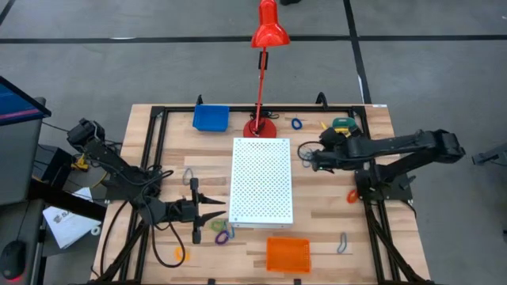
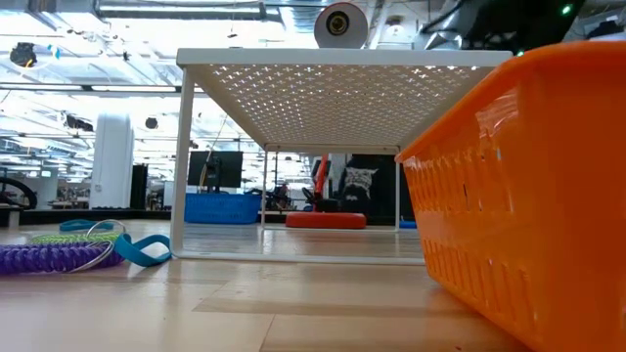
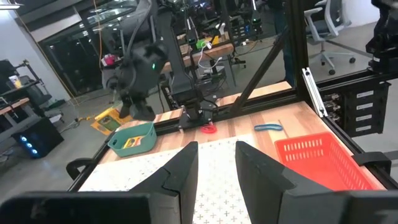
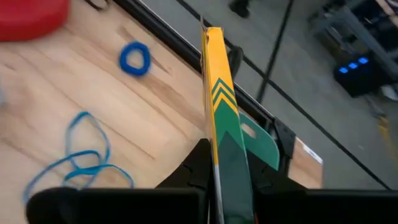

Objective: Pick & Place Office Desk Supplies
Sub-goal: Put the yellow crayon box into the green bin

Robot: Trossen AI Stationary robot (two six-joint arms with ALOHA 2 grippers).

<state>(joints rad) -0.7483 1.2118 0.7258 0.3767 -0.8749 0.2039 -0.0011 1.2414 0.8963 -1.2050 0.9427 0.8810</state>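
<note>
My right gripper (image 1: pixel 315 154) hovers near the table's far right, beside the teal tray (image 1: pixel 342 125), and is shut on a yellow-and-green crayon box (image 4: pixel 217 93). A thin blue loop (image 4: pixel 84 155) lies on the wood below it, and a small blue ring (image 4: pixel 134 59) lies farther off. My left gripper (image 3: pixel 216 163) stands open with nothing between its fingers, at the near-left edge of the white perforated board (image 1: pixel 261 180). Purple and green loops (image 1: pixel 222 231) lie just nearer than it. The teal tray (image 3: pixel 132 138) holds yellow boxes. My right gripper pinches the crayon box's green end (image 4: pixel 229 163) between its two fingers. The fingers come from the table's right, slanting down. The box is seen edge on and sticks out forward beyond the fingertips, yellow end (image 4: pixel 213 43) leading, lifted clear of the table.
A red desk lamp (image 1: pixel 265 32) has its base (image 1: pixel 260 127) at the far middle, with a blue tray (image 1: pixel 211 117) to its left. An orange tray (image 1: pixel 287 255) sits at the near edge. An orange loop (image 1: pixel 352 195) and grey clips (image 1: pixel 342 241) (image 1: pixel 188 176) lie scattered.
</note>
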